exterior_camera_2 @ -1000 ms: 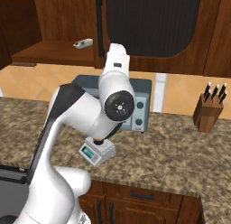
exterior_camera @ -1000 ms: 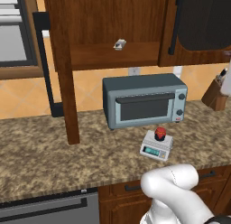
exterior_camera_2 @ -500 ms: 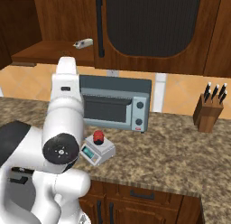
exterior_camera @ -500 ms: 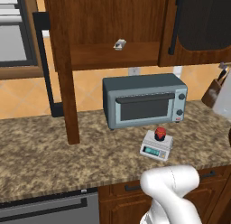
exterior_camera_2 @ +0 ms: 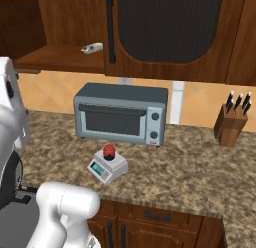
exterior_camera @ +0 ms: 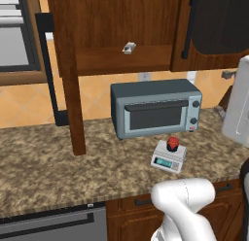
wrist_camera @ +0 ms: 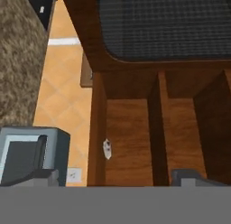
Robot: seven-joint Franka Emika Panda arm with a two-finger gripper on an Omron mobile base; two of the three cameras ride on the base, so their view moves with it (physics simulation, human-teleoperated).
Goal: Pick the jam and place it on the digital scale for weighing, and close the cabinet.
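Observation:
The jam (exterior_camera: 172, 144) (exterior_camera_2: 109, 151), a tiny red-lidded jar, stands on the digital scale (exterior_camera: 165, 162) (exterior_camera_2: 103, 169) on the counter in front of the toaster oven. The cabinet (exterior_camera: 121, 21) (exterior_camera_2: 55, 22) is open on its left side, and its left door (exterior_camera: 65, 89) juts out toward me edge-on. The right door (exterior_camera_2: 170, 27) (wrist_camera: 167, 24) is closed. My gripper (wrist_camera: 119, 179) is open and holds nothing. It is raised and faces the open cabinet interior (wrist_camera: 131, 137), far from the jam. A white arm link (exterior_camera: 238, 104) (exterior_camera_2: 10, 117) stands beside the counter.
A blue-grey toaster oven (exterior_camera: 155, 109) (exterior_camera_2: 120, 114) (wrist_camera: 31, 155) sits against the wall behind the scale. On the open cabinet shelf lies a small grey-white item (exterior_camera: 129, 48) (exterior_camera_2: 92, 48) (wrist_camera: 107, 148). A knife block (exterior_camera_2: 232, 122) stands at the right.
The arm has swung up and away from the scale, uncovering it in the right base view. The jam stays on the scale. The cabinet door has not moved.

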